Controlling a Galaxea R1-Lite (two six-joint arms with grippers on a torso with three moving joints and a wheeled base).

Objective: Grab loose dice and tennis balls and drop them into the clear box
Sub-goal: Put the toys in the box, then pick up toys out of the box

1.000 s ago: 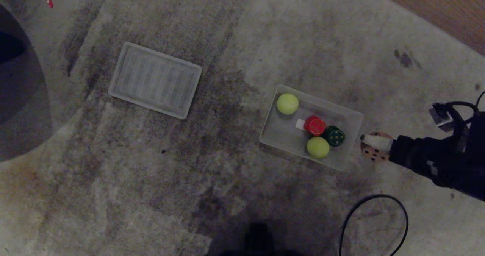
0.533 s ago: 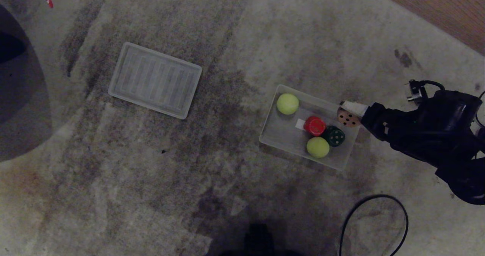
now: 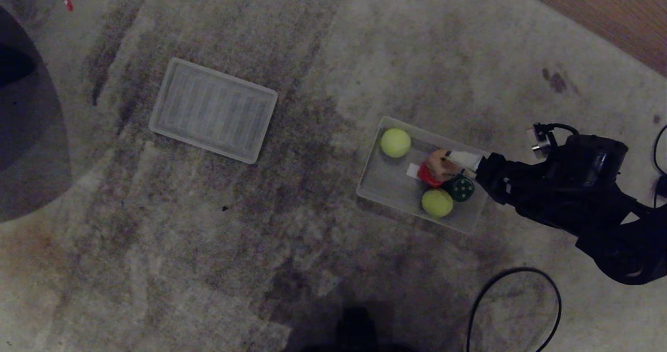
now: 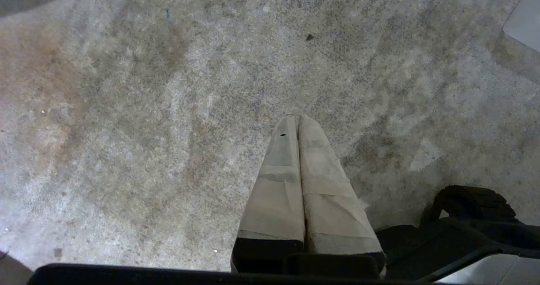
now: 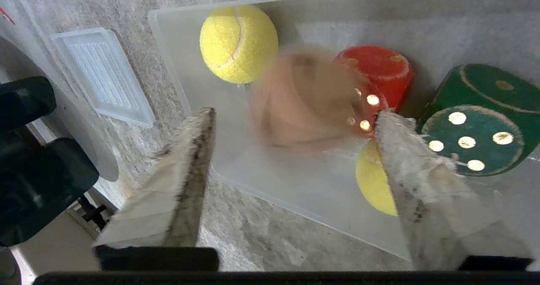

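While right gripper (image 5: 295, 120) hangs over clear box (image 3: 376, 177) with fingers spread, tan die (image 5: 306, 101) blurs between them, apparently loose. Red die (image 3: 424, 176) beneath; green die (image 3: 461, 188) at 4 o'clock. Left gripper (image 4: 298, 120) fingers pressed together.

Head view dim, murky; big dark shadow (image 3: 26, 133) far left. Wrist views brighter; tan die (image 5: 308, 103) motion-blurred, the rest sharp.

Lid (image 3: 213, 110) lies left of the box (image 3: 378, 183) — 2 balls (image 3: 395, 142), 3 dice (image 3: 461, 188) inside.
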